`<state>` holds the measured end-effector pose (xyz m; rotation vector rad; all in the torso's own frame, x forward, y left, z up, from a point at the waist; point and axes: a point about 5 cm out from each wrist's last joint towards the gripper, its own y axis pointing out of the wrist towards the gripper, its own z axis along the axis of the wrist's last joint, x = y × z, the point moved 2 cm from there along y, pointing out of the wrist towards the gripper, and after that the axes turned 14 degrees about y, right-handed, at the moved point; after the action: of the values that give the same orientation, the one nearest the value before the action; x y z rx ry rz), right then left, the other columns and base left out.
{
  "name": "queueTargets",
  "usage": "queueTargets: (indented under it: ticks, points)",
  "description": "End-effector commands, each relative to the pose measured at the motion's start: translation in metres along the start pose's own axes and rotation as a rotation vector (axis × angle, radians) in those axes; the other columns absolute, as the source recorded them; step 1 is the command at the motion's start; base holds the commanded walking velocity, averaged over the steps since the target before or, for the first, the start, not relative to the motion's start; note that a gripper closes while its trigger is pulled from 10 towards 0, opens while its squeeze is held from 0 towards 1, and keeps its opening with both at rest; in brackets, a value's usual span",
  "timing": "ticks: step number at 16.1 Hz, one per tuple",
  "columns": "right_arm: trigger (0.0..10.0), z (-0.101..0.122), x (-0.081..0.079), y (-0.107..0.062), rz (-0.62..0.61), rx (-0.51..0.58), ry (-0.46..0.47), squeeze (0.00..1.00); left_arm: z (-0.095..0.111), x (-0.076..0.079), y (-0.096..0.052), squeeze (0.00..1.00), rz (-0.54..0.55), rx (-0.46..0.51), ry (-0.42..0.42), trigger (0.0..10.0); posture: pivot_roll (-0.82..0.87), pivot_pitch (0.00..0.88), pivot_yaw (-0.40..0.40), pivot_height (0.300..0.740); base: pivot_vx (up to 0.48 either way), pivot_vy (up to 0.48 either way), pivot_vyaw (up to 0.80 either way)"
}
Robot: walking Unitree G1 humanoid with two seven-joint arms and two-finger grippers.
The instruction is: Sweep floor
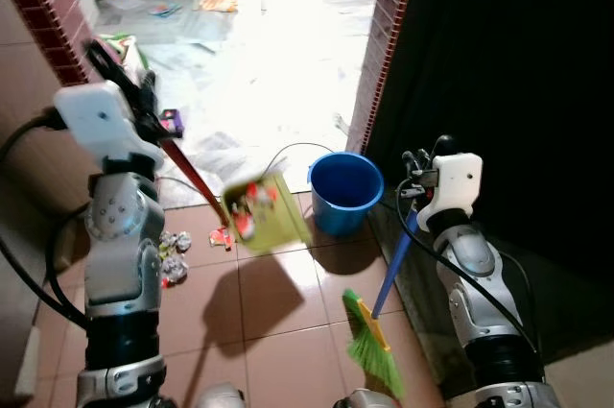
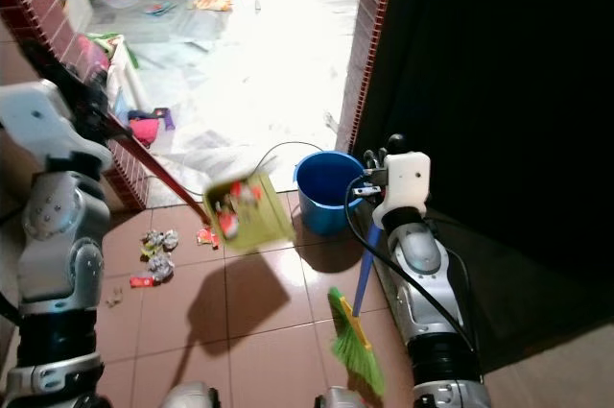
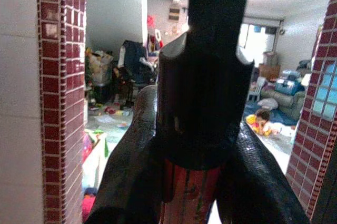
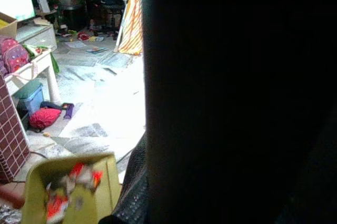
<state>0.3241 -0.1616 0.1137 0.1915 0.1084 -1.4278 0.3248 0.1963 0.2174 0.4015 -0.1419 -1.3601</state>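
Note:
A yellow-green dustpan (image 1: 266,213) hangs tilted above the tiled floor, with red and white wrappers inside it. Its long red handle (image 1: 192,173) runs up to my left gripper (image 1: 134,91), which is shut on it; in the left wrist view the black fingers (image 3: 126,182) clasp the red handle (image 3: 187,192). My right gripper (image 1: 414,178) is shut on the blue handle (image 1: 393,269) of a broom, whose green bristles (image 1: 374,346) rest on the floor beside my right leg. The right wrist view catches the dustpan (image 4: 68,192) past the dark handle.
A blue bucket (image 1: 345,192) stands on the floor just to the right of the dustpan. Crumpled wrappers (image 1: 173,254) lie on the tiles at the left. Brick pillars (image 1: 389,34) frame a doorway into a cluttered bright room, where a person (image 3: 260,121) lies on the floor. A dark wall is on the right.

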Motion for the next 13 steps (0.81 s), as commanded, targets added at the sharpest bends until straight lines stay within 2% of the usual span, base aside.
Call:
queueTargets:
  ticks: [1, 6, 10, 12, 13]
  points:
    - [10.0, 0.007, -0.001, 0.003, 0.01, 0.029, -0.007, 0.0, 0.021, 0.004, 0.007, 0.0, 0.007, 0.086, -0.046, 10.0, -0.04, 0.0, -0.013, 0.74, 0.0, 0.0, 0.0]
    - [10.0, 0.006, -0.002, 0.003, 0.019, 0.025, -0.01, 0.0, 0.028, 0.004, 0.016, 0.0, 0.041, 0.104, -0.073, 10.0, -0.04, 0.0, -0.017, 0.74, 0.295, 0.0, 0.0]
    - [10.0, 0.005, -0.004, 0.005, 0.023, 0.021, -0.008, 0.0, 0.028, 0.005, 0.018, 0.0, 0.039, 0.109, -0.077, 10.0, -0.03, 0.0, -0.018, 0.74, 0.453, 0.0, 0.0]
    - [10.0, 0.004, -0.004, 0.005, 0.023, 0.019, -0.002, 0.0, 0.029, 0.006, 0.018, 0.0, 0.039, 0.11, -0.083, 10.0, -0.03, 0.0, -0.016, 0.74, 0.48, 0.0, -0.8]
    - [10.0, 0.004, -0.005, 0.005, 0.024, 0.019, -0.002, 0.0, 0.03, 0.007, 0.019, 0.0, 0.038, 0.112, -0.086, 10.0, -0.03, 0.0, -0.015, 0.74, 0.48, 0.0, 0.0]
